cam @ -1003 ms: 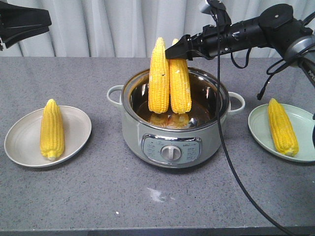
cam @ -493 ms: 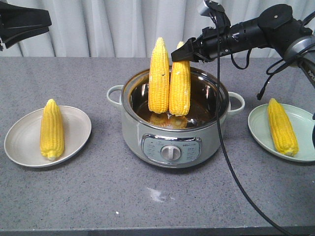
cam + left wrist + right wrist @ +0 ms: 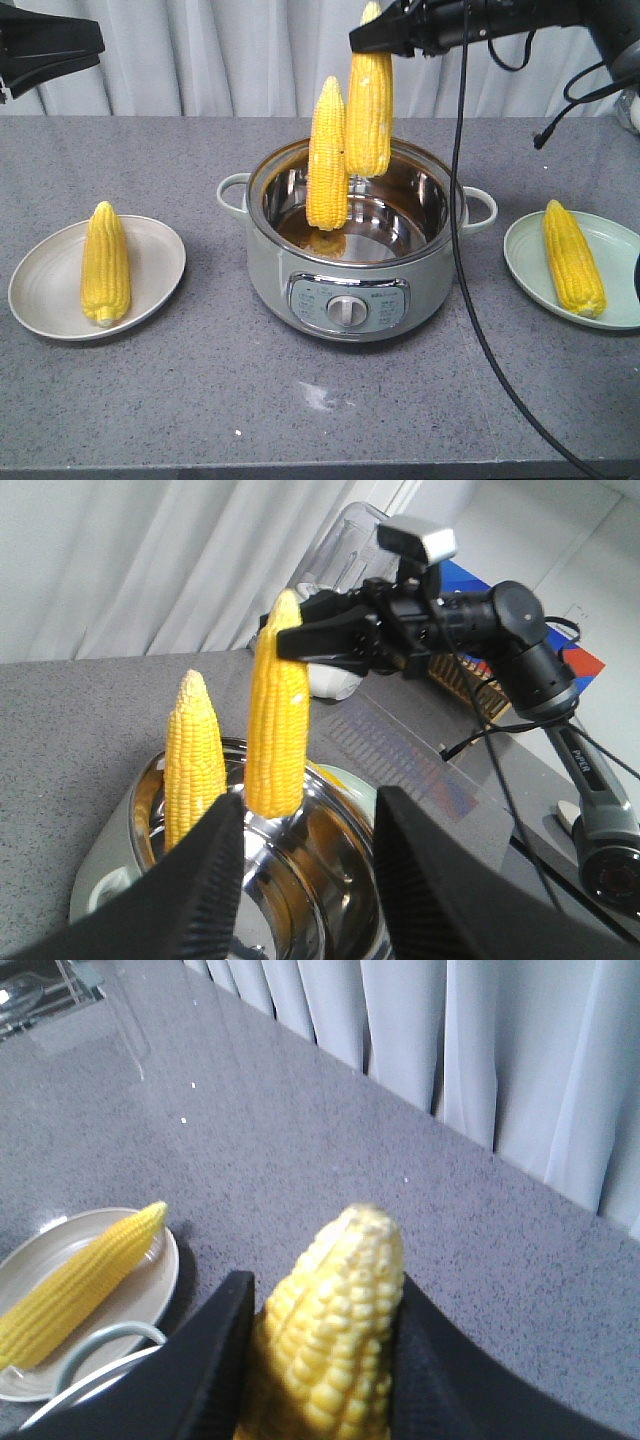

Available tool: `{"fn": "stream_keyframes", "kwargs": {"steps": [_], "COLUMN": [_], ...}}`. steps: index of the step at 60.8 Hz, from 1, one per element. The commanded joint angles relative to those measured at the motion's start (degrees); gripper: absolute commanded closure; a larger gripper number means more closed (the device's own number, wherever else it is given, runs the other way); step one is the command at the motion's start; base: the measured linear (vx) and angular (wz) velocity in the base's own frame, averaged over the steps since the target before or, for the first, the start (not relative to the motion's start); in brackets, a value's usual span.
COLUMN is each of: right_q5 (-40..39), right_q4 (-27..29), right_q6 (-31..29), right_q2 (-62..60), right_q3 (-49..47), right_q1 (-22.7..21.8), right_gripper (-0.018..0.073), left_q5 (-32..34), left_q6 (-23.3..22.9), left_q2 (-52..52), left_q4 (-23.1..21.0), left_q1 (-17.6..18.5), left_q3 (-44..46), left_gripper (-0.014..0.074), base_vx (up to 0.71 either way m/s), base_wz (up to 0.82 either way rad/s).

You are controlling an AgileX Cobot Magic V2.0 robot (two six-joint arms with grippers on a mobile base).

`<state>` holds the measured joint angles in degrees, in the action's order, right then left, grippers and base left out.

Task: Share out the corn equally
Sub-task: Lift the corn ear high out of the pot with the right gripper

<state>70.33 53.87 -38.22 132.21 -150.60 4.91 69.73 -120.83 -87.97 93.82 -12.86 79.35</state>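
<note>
Yellow cob (image 3: 368,100), pinched near its tip by the right gripper (image 3: 372,38), now hangs over the steel pot (image 3: 270,280), no longer standing in it; left plate (image 3: 45,290) & right plate (image 3: 528,250) hold one each, 2nd cob (image 3: 328,160) waits inside.

Tiny print on the cooker panel (image 3: 348,297) cannot be read.

Pot (image 3: 300,275) btwn L plate (image 3: 45,295), R plate (image 3: 622,262) (cob (image 3: 327,165) inside).
</note>
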Motion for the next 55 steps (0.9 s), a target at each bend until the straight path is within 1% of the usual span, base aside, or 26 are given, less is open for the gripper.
{"fn": "stream_keyframes", "kwargs": {"steps": [1,6,12,21,26,35,39,44,48,55], "right_q5": [0.0,1.2,1.2,2.8,3.5,3.5,3.5,3.5,3.6,3.6], "right_q4": [2.3,0.8,-1.8,-5.6,-9.5,-19.9,-22.5,-23.4,-23.1,-23.0], "right_q6": [2.6,4.8,5.6,11.3,16.0,24.7,27.3,29.2,29.5,29.5], "right_q2": [-4.2,-6.2,-10.4,-17.2,-21.0,-28.2,-31.4,-35.3,-38.6,-44.8], "right_q3": [-5.2,-6.4,-6.4,-6.4,-6.4,-6.4,-6.4,-6.3,-4.3,5.7], "right_q1": [-0.4,-0.4,-0.4,-0.4,-0.4,-0.4,-0.4,-0.4,-0.4,-0.4], "right_gripper": [0.0564,0.0564,0.0564,0.0564,0.0564,0.0564,0.0564,0.0564,0.0564,0.0564], "left_q5": [8.6,8.6,8.6,8.6,8.6,8.6,8.6,8.6,8.6,8.5], "left_q6": [-0.6,-0.6,-0.6,-0.6,-0.6,-0.6,-0.6,-0.6,-0.6,-0.6], "left_q2": [2.3,2.3,2.3,2.3,2.3,2.3,2.3,2.3,2.3,2.3], "left_q4": [-4.3,-4.3,-4.3,-4.3,-4.3,-4.3,-4.3,-4.3,-4.3,-4.4], "left_q1": [0.0,0.0,0.0,0.0,0.0,0.0,0.0,0.0,0.0,0.0], "left_q3": [1.8,1.8,1.8,1.8,1.8,1.8,1.8,1.8,1.8,1.8], "left_gripper": [0.0301,0.0306,0.0316,0.0328,0.0332,0.0332,0.0332,0.0332,0.0332,0.0332], "base_vx": [0.0,0.0,0.0,0.0,0.0,0.0,0.0,0.0,0.0,0.0], "base_wz": [0.0,0.0,0.0,0.0,0.0,0.0,0.0,0.0,0.0,0.0]}}
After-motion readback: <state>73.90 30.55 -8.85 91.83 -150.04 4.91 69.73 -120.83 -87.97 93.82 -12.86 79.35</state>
